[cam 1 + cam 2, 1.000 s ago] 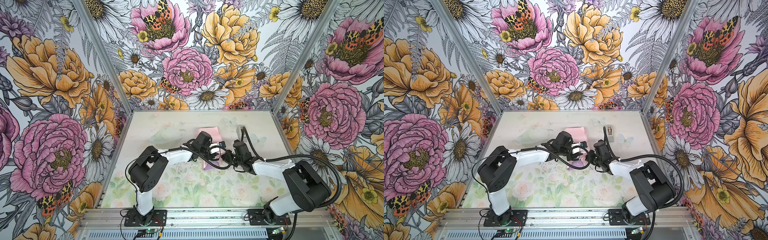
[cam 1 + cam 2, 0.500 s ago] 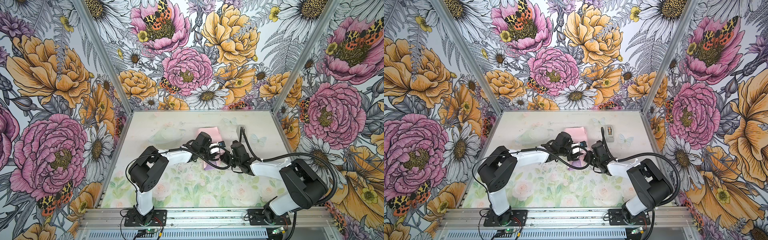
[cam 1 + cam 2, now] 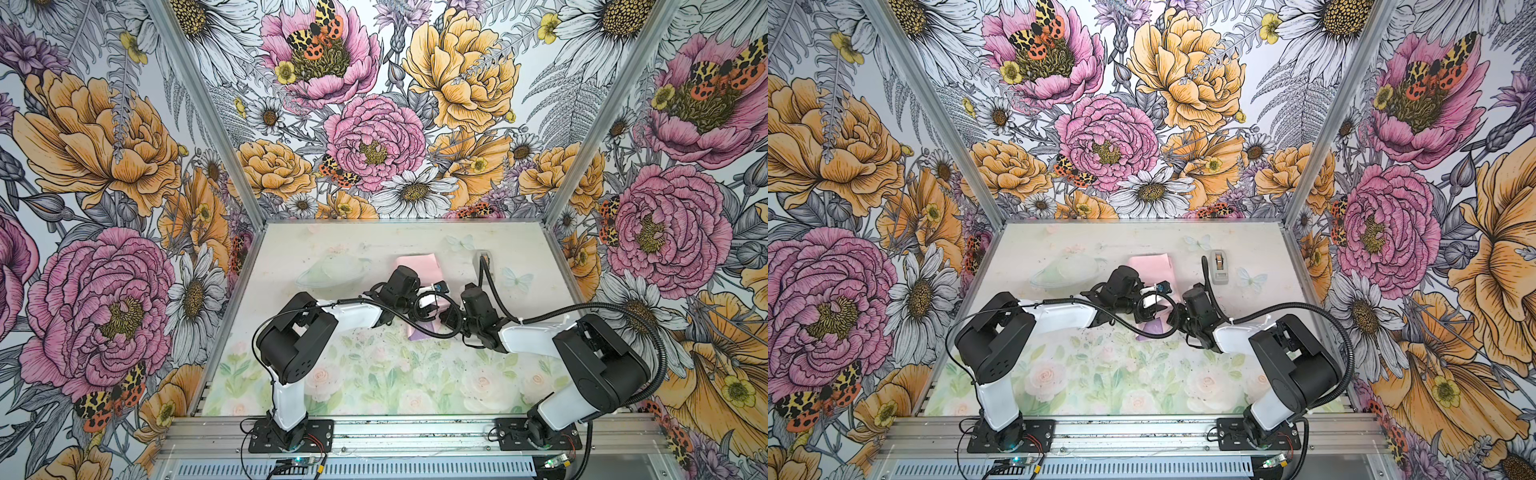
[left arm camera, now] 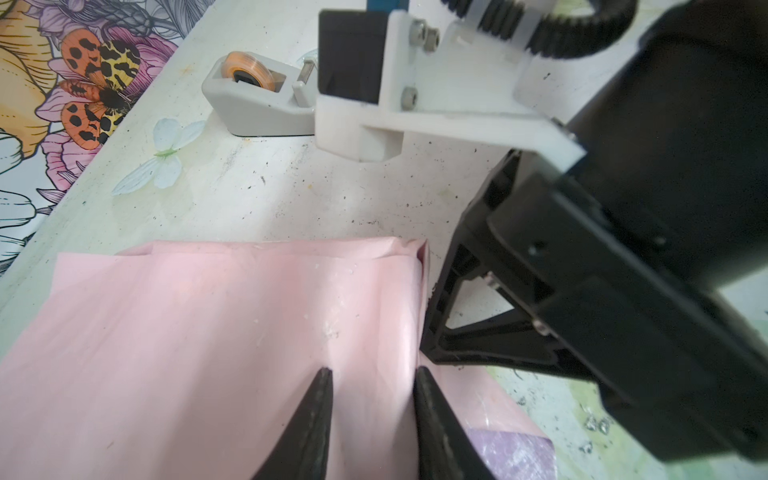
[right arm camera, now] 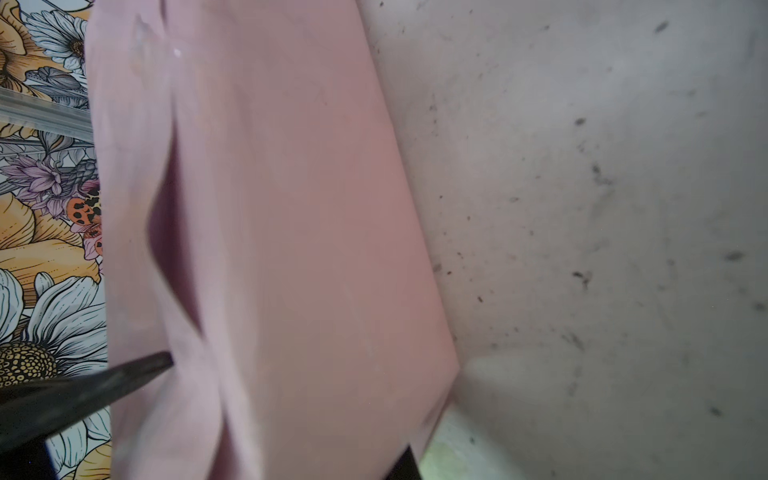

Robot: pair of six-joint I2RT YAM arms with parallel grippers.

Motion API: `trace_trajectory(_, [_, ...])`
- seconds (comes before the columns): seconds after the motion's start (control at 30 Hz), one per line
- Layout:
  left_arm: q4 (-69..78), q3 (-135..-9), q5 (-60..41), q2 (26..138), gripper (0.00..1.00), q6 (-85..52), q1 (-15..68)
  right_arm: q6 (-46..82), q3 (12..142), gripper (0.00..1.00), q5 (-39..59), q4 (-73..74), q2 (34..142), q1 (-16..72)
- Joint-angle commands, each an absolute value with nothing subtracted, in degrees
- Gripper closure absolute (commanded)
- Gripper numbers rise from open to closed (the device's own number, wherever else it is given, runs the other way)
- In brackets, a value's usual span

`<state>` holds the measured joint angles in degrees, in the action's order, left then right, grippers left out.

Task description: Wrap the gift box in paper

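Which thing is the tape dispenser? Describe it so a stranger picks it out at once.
Start at the pale floral table and look to its far half, near the back wall. There, right of the pink paper in both top views, sits the tape dispenser. It is the only grey wedge-shaped thing, with an orange-tinted tape roll on top.

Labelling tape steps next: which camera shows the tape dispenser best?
Left wrist: the tape dispenser is close, roll clearly visible. In both top views it is small; a cable crosses it in a top view. Right wrist misses it.
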<state>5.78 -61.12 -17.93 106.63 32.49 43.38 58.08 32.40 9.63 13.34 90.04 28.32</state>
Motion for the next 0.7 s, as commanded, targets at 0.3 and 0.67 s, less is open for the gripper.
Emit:
trace_trajectory(0.3, [2.02, -58.36, -20.67, 109.84, 0.66, 30.01, 43.44, 59.05, 32.29, 0.95, 7.72, 16.88, 93.26, 28.96])
trace_trajectory(0.67, [1.94, -58.43, -20.63, 109.78, 0.66, 30.06, 43.44, 58.47, 32.41, 0.93, 6.16, 15.56, 88.02, 27.69])
